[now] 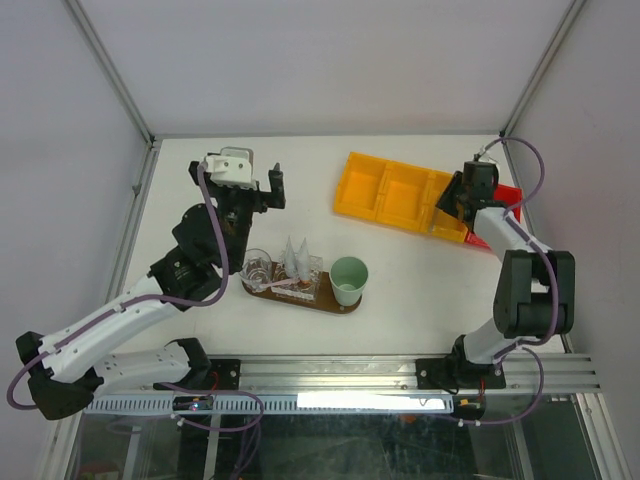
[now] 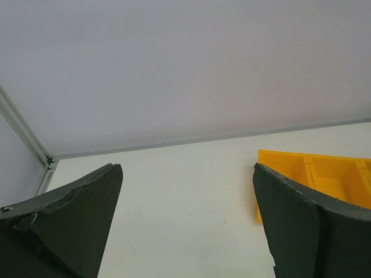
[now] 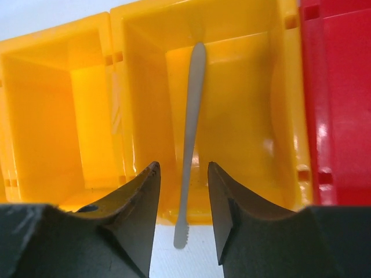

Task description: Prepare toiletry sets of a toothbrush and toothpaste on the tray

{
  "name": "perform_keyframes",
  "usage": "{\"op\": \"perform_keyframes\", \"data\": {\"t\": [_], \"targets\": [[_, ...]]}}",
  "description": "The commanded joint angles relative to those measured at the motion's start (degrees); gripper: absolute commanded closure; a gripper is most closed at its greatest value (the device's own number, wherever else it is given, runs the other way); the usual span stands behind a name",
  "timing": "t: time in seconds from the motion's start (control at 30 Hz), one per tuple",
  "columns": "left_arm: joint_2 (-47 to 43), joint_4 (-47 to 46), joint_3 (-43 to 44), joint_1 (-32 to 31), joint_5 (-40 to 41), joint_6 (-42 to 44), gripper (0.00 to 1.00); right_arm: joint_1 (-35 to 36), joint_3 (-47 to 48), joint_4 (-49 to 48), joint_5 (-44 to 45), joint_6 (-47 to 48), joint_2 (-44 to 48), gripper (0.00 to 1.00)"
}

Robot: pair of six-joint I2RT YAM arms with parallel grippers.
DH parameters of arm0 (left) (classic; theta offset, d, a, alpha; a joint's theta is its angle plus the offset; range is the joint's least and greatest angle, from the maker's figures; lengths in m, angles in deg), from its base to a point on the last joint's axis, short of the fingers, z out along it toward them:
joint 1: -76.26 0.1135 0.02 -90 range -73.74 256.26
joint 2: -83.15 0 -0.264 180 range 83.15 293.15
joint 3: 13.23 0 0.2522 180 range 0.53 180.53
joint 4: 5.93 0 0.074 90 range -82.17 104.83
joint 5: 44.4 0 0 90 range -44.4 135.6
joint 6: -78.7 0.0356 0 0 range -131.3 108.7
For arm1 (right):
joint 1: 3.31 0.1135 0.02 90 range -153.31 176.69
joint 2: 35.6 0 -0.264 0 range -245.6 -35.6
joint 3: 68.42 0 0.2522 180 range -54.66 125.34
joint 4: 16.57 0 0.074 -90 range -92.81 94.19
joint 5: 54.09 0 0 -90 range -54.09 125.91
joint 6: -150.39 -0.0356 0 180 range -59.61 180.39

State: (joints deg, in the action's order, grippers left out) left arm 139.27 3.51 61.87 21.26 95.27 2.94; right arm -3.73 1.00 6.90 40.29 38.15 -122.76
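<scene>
Grey toothbrush (image 3: 191, 133) between right pincer (image 3: 183, 168) fingers

Bare table (image 1: 310, 205) lies open at 12 o'clock of the tray (image 1: 315, 300); the yellow bin (image 1: 385, 190) blocks at 1 o'clock, and the mint cup (image 1: 349, 278) crowds its 3 o'clock end.

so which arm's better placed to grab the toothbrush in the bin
Right. Its gripper straddles the toothbrush at the bin, a finger on either side; the left gripper is open and empty, away from the bin.
</scene>
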Motion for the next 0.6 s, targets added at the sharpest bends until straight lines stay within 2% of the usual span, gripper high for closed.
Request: {"op": "perform_keyframes", "data": {"t": [0.0, 0.3, 0.43, 0.57], "targets": [[0.3, -1.94, 0.18, 0.51, 1.4, 1.53, 0.01, -0.19, 4.0, -3.47, -3.08, -2.75, -4.34, 0.58], [0.55, -1.93, 0.24, 0.51, 1.32, 1.8, 0.01, -0.32, 5.51, -3.5, -3.81, -5.1, -11.01, 0.61], [0.73, -2.16, 0.01, 0.55, 1.52, 2.33, 0.01, -0.51, 4.43, -4.71, -4.77, -6.24, -12.06, 0.64], [1.99, -3.42, -0.76, 1.2, 1.56, 3.74, 0.01, -0.61, 2.89, -6.62, -7.21, -7.52, -12.86, 0.72]]}}
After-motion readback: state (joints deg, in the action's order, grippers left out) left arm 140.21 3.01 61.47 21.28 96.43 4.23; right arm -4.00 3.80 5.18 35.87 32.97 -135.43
